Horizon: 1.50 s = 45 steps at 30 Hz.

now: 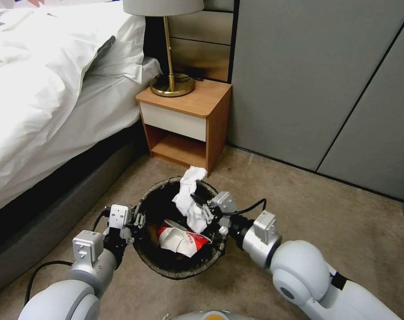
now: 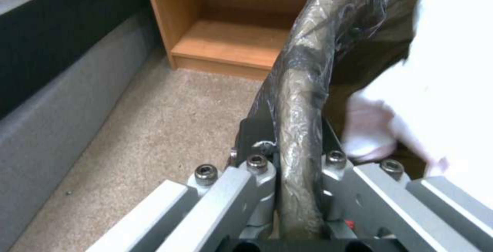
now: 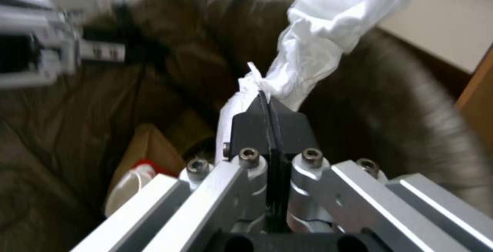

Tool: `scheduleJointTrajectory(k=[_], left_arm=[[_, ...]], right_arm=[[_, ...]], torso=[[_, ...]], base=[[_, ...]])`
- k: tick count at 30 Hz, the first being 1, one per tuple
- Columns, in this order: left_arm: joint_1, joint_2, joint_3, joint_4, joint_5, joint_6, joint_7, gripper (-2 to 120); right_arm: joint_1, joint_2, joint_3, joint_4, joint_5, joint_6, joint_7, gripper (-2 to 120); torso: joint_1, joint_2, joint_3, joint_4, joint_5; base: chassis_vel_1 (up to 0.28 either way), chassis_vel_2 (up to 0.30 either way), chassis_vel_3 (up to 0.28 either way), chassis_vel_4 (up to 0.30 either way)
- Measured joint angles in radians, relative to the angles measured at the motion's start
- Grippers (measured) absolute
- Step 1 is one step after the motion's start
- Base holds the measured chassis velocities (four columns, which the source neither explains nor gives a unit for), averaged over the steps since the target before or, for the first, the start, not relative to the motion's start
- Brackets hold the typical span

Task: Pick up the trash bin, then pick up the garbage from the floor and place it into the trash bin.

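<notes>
Nearest to us, our two arms reach forward and down to the bin (image 1: 145, 202), which sits low before us over the carpet (image 1: 300, 209), between the bed (image 1: 46, 98) and the grey wall (image 1: 326, 80).

Our left gripper (image 1: 137, 221) is at the bin's left rim. In the left wrist view its jaws are clamped on the bag-covered rim (image 2: 300, 101), one finger (image 2: 255, 128) outside and the other inside, with the rim running straight between them.

Our right gripper (image 1: 201, 205) is over the bin's right side, just above the opening. Its jaws are pinched together on a crumpled white tissue (image 1: 188, 195); in the right wrist view the black pads (image 3: 252, 126) meet on a fold of tissue (image 3: 329, 32), and the rest stands up past the fingertips. The tissue is held up over the bin's opening.

Inside the bin lies a crushed red-and-white cup (image 1: 184, 241), and beneath it what may be brown paper, though the blur leaves us unsure.

Beyond the bin stands a wooden nightstand (image 1: 188, 120), its lower shelf open, with a brass lamp (image 1: 171, 66) on top.
</notes>
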<state>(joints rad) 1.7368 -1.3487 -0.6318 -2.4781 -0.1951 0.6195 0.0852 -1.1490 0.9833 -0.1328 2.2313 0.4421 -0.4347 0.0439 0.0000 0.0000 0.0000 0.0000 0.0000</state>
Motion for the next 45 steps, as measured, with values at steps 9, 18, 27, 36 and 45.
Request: scheduleJointTrajectory(k=[9,18,27,36,45], left_arm=[[0.005,0.003,-0.001,-0.007,0.001,0.000,0.002,1],[-0.002,0.001,0.002,-0.006,0.000,-0.001,0.005,1],[-0.006,0.004,0.000,-0.004,-0.003,-0.001,0.006,1],[-0.009,0.003,0.000,-0.003,-0.005,-0.003,0.010,1],[-0.003,-0.005,-0.002,-0.001,0.003,-0.005,0.006,1]], right_arm=[[0.032,0.018,-0.076,-0.057,-0.018,-0.057,0.079,14],[0.064,0.036,-0.114,-0.068,0.086,-0.145,0.187,48],[0.084,0.048,-0.120,-0.050,0.215,-0.199,0.257,81],[0.064,0.037,-0.079,-0.003,0.241,-0.191,0.268,100],[-0.047,-0.027,0.092,0.118,0.140,0.018,0.124,100]], torso=[[0.000,0.000,0.000,0.0000,0.0000],[0.000,0.000,0.000,0.0000,0.0000],[0.000,0.000,0.000,0.0000,0.0000],[0.000,0.000,0.000,0.0000,0.0001],[0.000,0.000,0.000,0.0001,0.0001]], base=[[0.000,0.000,0.000,0.000],[0.000,0.000,0.000,0.000],[0.000,0.000,0.000,0.000],[0.000,0.000,0.000,0.000],[0.000,0.000,0.000,0.000]])
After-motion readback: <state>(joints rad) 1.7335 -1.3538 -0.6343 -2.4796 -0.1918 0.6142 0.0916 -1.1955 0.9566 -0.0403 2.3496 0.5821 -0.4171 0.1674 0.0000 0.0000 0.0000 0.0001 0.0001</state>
